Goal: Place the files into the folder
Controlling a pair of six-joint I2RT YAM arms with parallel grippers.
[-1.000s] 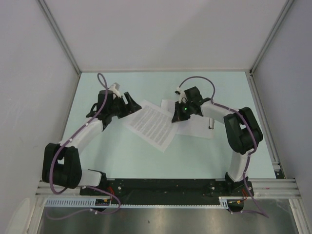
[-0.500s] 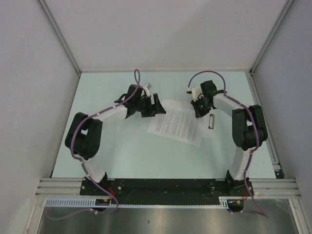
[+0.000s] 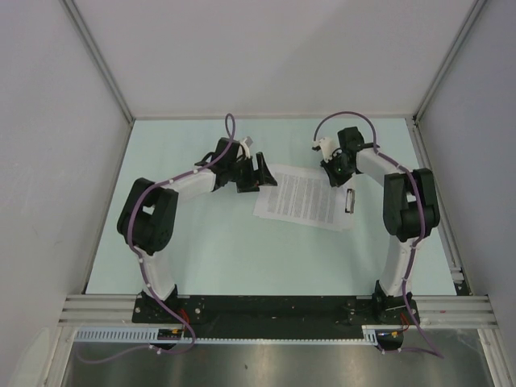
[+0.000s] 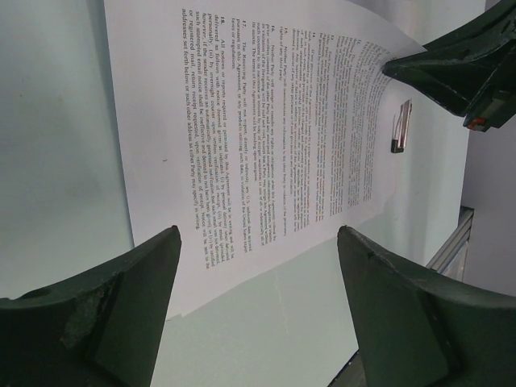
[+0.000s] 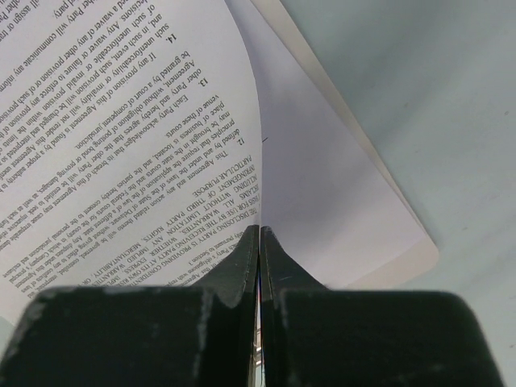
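A densely printed file sheet (image 3: 302,200) lies at the table's middle right, over the plain white folder (image 3: 347,219) with its dark clip (image 3: 350,200). My right gripper (image 3: 334,165) is shut on the sheet's far edge. In the right wrist view the gripper (image 5: 259,228) pinches the curled printed sheet (image 5: 137,137) above the bare folder (image 5: 355,210). My left gripper (image 3: 262,173) is open and empty at the sheet's left end. In the left wrist view the gripper (image 4: 258,234) faces the sheet (image 4: 266,121), with the clip (image 4: 401,126) beyond. A second file is hidden.
White walls close in the pale green table (image 3: 201,242) on three sides. A metal rail (image 3: 455,258) runs along the right edge. The arm bases stand on the black bar (image 3: 274,306) at the near edge.
The printed sheet has slid right and turned until it lies over the folder. The right gripper drew back to the far right with it. The left arm followed to the right.
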